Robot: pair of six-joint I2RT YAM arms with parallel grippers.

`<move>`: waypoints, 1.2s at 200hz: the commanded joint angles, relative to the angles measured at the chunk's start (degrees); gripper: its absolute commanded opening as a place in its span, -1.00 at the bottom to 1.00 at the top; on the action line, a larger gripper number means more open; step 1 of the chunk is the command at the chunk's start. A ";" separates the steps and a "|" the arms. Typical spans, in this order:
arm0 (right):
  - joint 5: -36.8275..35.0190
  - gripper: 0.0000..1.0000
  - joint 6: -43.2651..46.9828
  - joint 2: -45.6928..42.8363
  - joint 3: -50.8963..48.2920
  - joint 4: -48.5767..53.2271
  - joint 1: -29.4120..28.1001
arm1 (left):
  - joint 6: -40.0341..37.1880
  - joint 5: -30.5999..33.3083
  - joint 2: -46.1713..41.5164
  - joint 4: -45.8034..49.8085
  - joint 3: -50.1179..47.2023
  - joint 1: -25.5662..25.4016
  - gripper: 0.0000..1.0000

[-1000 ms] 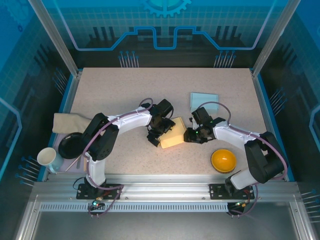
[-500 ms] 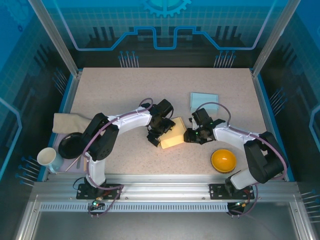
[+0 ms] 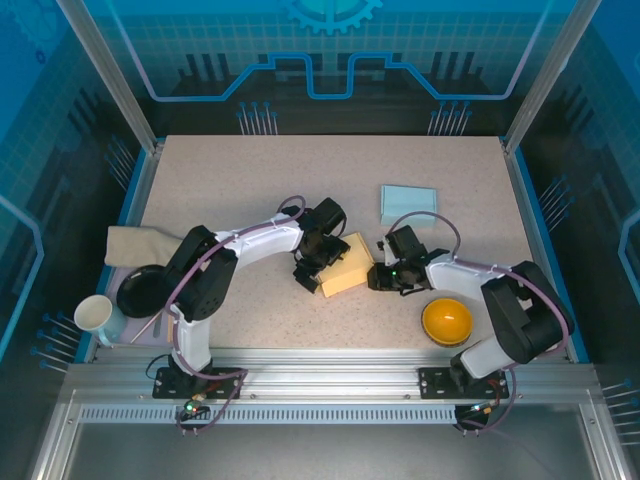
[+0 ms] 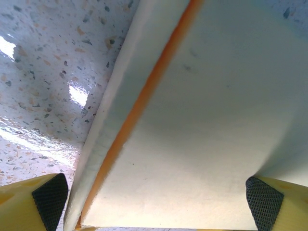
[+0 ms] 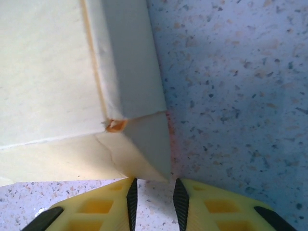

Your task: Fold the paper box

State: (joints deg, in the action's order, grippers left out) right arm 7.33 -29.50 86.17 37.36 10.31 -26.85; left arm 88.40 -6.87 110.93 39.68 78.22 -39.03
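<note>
Lying diagonal | paper box (image 3: 348, 266) | long axis near-left to far-right

We see the left arm (image 3: 200, 270) rising from its base at the near edge of the table (image 3: 220, 170); elbow bent toward the left edge, forearm reaching right to mid-table; left gripper (image 3: 312, 268) tips down toward the near edge, jaws spread wide, pads (image 4: 49, 199) at the bottom corners of the wrist view; right arm (image 3: 520, 315) mirrors it, elbow toward the right edge, forearm low, reaching left; right gripper (image 3: 378, 276) near mid-table, fingers (image 5: 131, 199) parted by a narrow gap; grippers near each other, apart.
</note>
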 commanded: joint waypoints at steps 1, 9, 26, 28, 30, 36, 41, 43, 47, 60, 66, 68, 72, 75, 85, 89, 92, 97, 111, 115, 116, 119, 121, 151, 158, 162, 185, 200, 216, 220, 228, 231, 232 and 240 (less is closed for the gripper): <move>-1.49 -0.36 0.06 -2.23 -1.53 -1.02 0.14 | 0.23 2.44 0.86 5.15 -2.65 0.62 0.98; -1.44 -0.36 -0.27 -3.47 -1.42 -0.06 0.13 | 0.22 2.45 0.89 5.25 -2.73 0.64 0.98; -1.49 -0.38 -1.66 -7.20 -0.77 3.11 0.14 | 0.26 2.55 0.83 5.24 -2.83 0.78 0.97; -1.56 -0.38 -1.89 -7.54 -0.68 3.48 0.18 | 0.21 2.52 0.86 5.23 -2.88 0.79 0.97; -1.65 -0.38 -2.04 -7.91 -0.57 3.89 0.14 | 0.20 2.51 0.86 5.23 -2.82 0.77 0.97; -1.91 -0.40 -2.69 -9.20 -0.25 4.96 0.28 | 0.28 2.49 0.86 5.28 -2.79 0.76 0.97; -2.38 -0.42 -3.43 -10.09 -0.06 5.82 0.23 | 0.26 2.57 0.86 5.17 -2.74 0.71 0.97; -2.62 -0.43 -3.72 -10.46 0.02 6.21 0.22 | 0.21 2.57 0.86 5.17 -2.79 0.71 0.97; -3.02 -0.46 -4.33 -11.01 0.22 6.87 0.26 | 0.21 2.56 0.89 5.14 -2.68 0.77 0.97; -3.72 -0.56 -6.39 -11.89 0.48 7.86 0.65 | 0.27 2.65 0.77 5.22 -2.67 0.77 0.97; -3.86 -0.63 -7.33 -11.86 0.47 7.68 0.92 | 0.23 2.74 0.77 5.29 -2.63 0.79 0.97; -3.89 -0.65 -7.75 -11.80 0.37 7.53 0.99 | 0.27 2.83 0.77 5.25 -2.61 0.75 0.97; -3.99 -0.70 -8.55 -11.60 0.18 7.15 1.16 | 0.26 2.83 0.73 5.28 -2.56 0.71 0.98; -3.99 -0.73 -9.00 -11.39 0.00 6.73 1.29 | 0.21 2.83 0.71 5.24 -2.55 0.71 0.98; -3.34 -0.81 -10.75 -10.63 -0.61 5.08 1.99 | 0.12 2.83 0.67 5.28 -2.51 0.76 0.97; -2.76 -0.84 -11.38 -10.28 -0.81 4.08 2.26 | 0.12 2.83 0.69 5.23 -2.47 0.73 0.97; -2.24 -0.86 -11.81 -10.01 -1.11 3.31 2.55 | 0.11 2.81 0.69 5.31 -2.53 0.73 0.97; -1.36 -0.88 -12.69 -9.53 -1.58 1.72 2.80 | 0.17 2.82 0.69 5.32 -2.49 0.79 0.97; 1.27 -0.90 -14.59 -8.08 -2.75 -2.53 3.38 | 0.11 2.76 0.60 5.32 -2.71 0.76 0.98; 1.87 -0.90 -14.96 -7.56 -2.93 -3.66 3.47 | 0.09 2.83 0.60 5.28 -2.68 0.79 0.98; 1.97 -0.90 -15.06 -7.45 -3.01 -4.00 3.47 | 0.06 2.78 0.60 5.26 -2.66 0.75 0.98; 2.32 -0.90 -15.26 -7.22 -3.09 -4.85 3.52 | 0.02 2.80 0.60 5.28 -2.67 0.74 0.97; 2.46 -0.90 -15.40 -6.95 -3.15 -5.27 3.55 | 0.04 2.82 0.60 5.24 -2.64 0.71 0.97; 5.15 -0.92 -17.46 -2.40 -3.88 -13.55 3.56 | -0.15 2.48 0.78 4.80 -2.65 0.75 0.97; 5.82 -0.93 -18.03 -1.29 -4.03 -16.02 3.52 | -0.27 2.41 0.90 4.63 -2.68 0.69 0.98; 6.21 -0.94 -18.24 -0.64 -4.05 -17.33 3.48 | -0.33 2.38 0.93 4.49 -2.70 0.68 0.98; 6.07 -0.96 -19.60 1.79 -3.75 -22.66 2.61 | -0.58 2.03 1.21 3.72 -2.70 0.53 0.98; 5.13 -0.95 -20.03 2.93 -3.20 -24.29 1.60 | -0.87 1.45 1.77 3.40 -2.25 0.39 0.97; 4.70 -0.96 -21.11 4.10 -3.56 -27.42 0.52 | -1.12 0.80 2.40 3.41 -1.93 0.19 0.97; 4.75 -0.95 -21.51 4.29 -3.54 -28.24 0.33 | -1.08 0.62 2.55 3.34 -1.94 0.18 0.97; 4.76 -0.95 -22.08 4.62 -3.78 -28.75 0.07 | -1.00 0.52 2.53 3.29 -1.92 0.18 0.98; 4.64 -0.95 -22.34 4.62 -3.75 -28.65 0.05 | -0.98 0.54 2.53 3.30 -1.96 0.18 0.97; 4.54 -0.95 -22.35 4.62 -3.72 -28.58 0.05 | -0.96 0.54 2.53 3.30 -1.99 0.22 0.97; 4.06 -0.94 -22.87 4.16 -3.83 -27.49 0.04 | -0.88 0.64 2.53 3.38 -1.94 0.18 0.97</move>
State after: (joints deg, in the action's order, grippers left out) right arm 9.65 -49.74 89.65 33.74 -10.72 -24.77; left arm 88.40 -4.95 110.72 39.77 78.00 -38.11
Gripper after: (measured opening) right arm 0.045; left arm 0.987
